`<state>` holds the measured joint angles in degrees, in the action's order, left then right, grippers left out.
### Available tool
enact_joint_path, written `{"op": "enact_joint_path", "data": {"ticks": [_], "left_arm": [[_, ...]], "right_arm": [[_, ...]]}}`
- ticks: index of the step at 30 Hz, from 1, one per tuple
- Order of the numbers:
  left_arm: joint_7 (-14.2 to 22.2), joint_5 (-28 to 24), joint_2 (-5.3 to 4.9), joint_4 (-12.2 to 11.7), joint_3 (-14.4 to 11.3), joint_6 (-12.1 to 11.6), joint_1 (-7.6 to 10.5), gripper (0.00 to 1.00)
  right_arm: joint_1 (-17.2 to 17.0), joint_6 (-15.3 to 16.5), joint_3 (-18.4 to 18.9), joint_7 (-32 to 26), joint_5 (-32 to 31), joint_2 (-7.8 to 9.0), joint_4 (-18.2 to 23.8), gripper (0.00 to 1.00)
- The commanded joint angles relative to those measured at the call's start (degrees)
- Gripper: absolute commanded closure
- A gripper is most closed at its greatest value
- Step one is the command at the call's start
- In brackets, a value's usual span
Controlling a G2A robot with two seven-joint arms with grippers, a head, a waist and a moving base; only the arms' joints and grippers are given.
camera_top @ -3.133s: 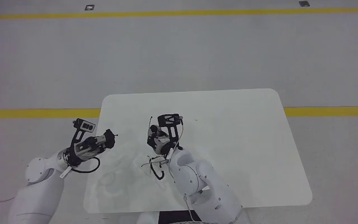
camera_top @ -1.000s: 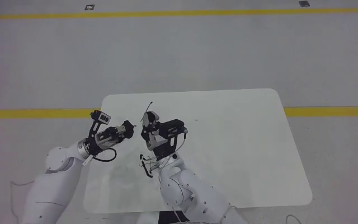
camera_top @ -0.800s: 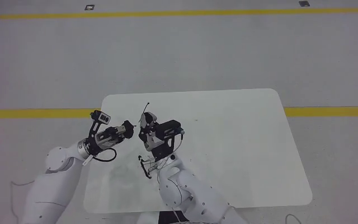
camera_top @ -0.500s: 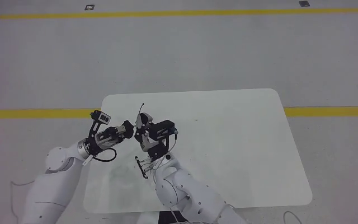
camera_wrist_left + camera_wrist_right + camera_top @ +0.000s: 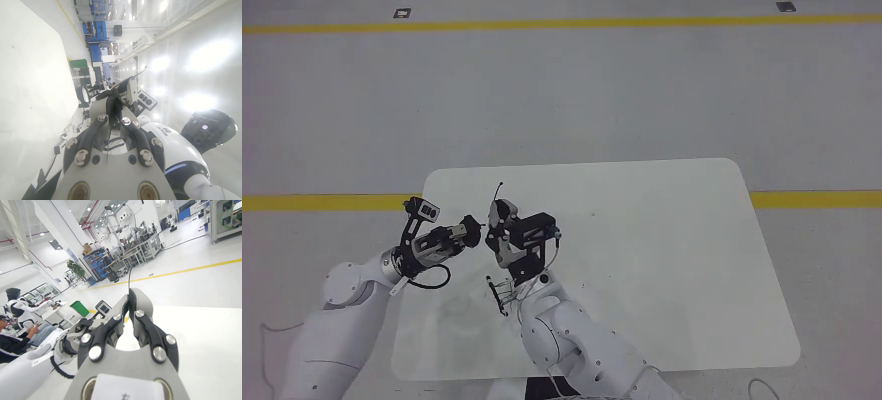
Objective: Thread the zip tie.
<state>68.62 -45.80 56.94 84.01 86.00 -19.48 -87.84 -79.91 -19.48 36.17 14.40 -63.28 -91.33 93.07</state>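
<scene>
Plainly, right end effector (image 5: 129,296) clamps the zip tie (image 5: 129,279), strap jutting beyond; left end effector (image 5: 113,93) looks closed.

White table (image 5: 692,260) with rounded corners, standing on a pale floor (image 5: 642,90) crossed by yellow lines.
Lying on the top near the far edge, one tiny dark speck (image 5: 592,212), too small to identify.

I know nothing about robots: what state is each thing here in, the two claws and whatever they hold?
Right gripper: shut on the zip tie.
Zip tie: pinched low down, standing straight up past the fingertips, top end free in the air.
Left gripper: shut on a thin dark strip, close beside the right gripper.
Thin dark strip: clamped, running back between the fingers.
</scene>
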Motion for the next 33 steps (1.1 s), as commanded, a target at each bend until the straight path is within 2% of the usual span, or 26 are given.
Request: {"op": "enact_joint_path", "data": {"ticks": [1,33], "left_arm": [[0.0,0.0,0.00,0.0,0.0,0.0,0.00,1.00],[0.0,0.0,0.00,0.0,0.0,0.0,0.00,1.00]], "right_arm": [[0.1,0.0,0.0,-0.2,-0.1,-0.06,-0.1,1.00],[-0.3,0.0,-0.1,-1.8,-1.2,0.60,1.2,1.00]]}}
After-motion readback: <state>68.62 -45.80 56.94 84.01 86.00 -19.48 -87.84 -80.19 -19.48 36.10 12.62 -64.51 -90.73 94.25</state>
